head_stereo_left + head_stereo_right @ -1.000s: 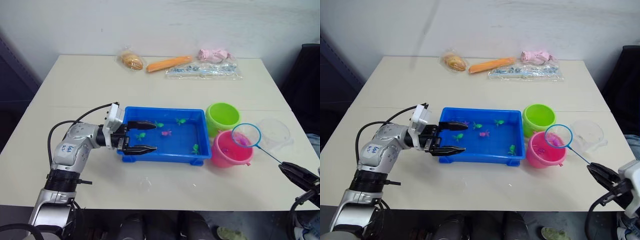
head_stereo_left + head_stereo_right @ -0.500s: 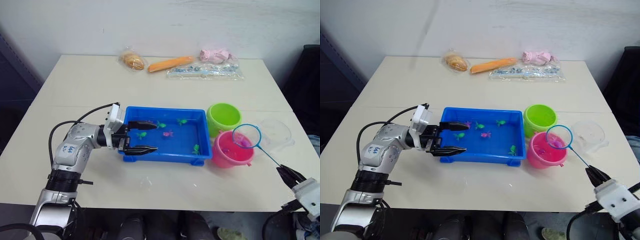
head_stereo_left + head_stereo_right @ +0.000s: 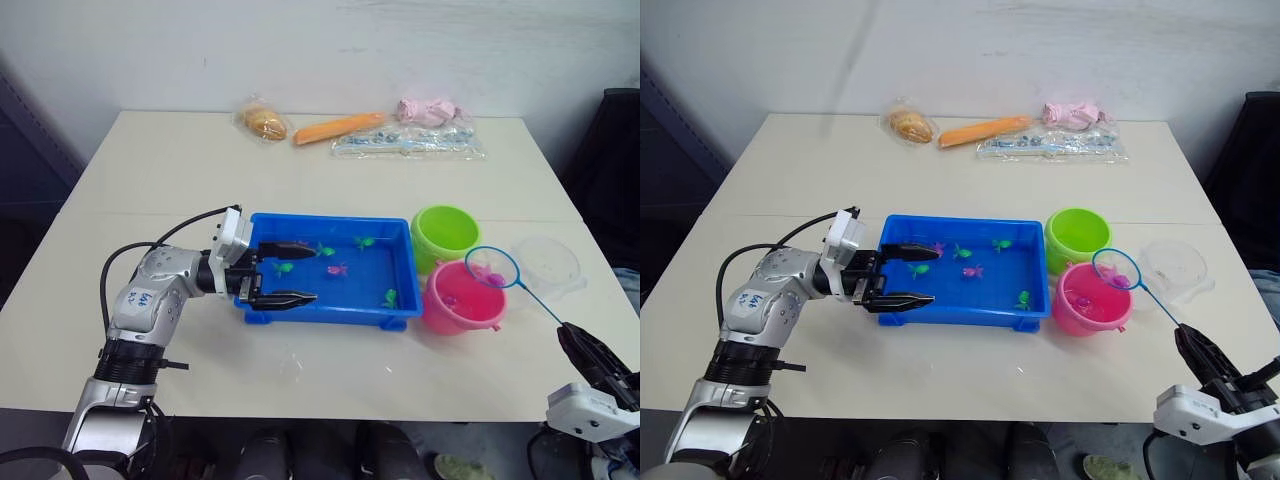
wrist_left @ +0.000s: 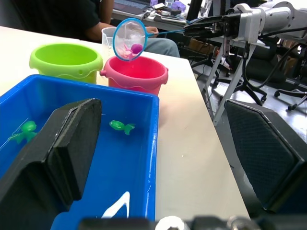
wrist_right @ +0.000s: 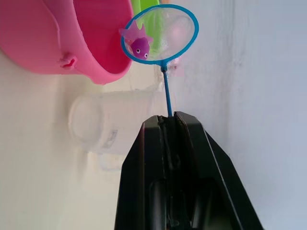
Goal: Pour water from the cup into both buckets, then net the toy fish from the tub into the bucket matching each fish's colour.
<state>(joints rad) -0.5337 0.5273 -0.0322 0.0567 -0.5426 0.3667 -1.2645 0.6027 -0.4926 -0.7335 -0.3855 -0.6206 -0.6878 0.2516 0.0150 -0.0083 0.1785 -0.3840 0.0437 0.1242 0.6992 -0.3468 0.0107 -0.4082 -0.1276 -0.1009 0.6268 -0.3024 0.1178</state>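
Clamped between the pressed-together fingers of the right pincer is the net, held by its thin handle near the front right corner of the counter. The hoop is held above the right rim of the pink bucket, with a pink fish seen lying in the mesh. Whether the hoop touches the rim cannot be told.

The green bucket is set just behind the pink one, both just right of the blue tub. The clear cup is placed right of the buckets, near the counter's right edge.

The left pincer is spread wide at the tub's left end, nothing held; one finger is seen over the tub interior, the other along its front left corner. From the left wrist view, one finger is inside the tub wall and the other is outside it.

Several fish are left in the tub: a green fish by the front right corner, another green fish near the back wall, a magenta fish mid-tub, more green ones near the pincer.

Along the counter's far edge, a bagged bun, an orange carrot-like toy, a clear plastic bag and a pink bundle are laid.
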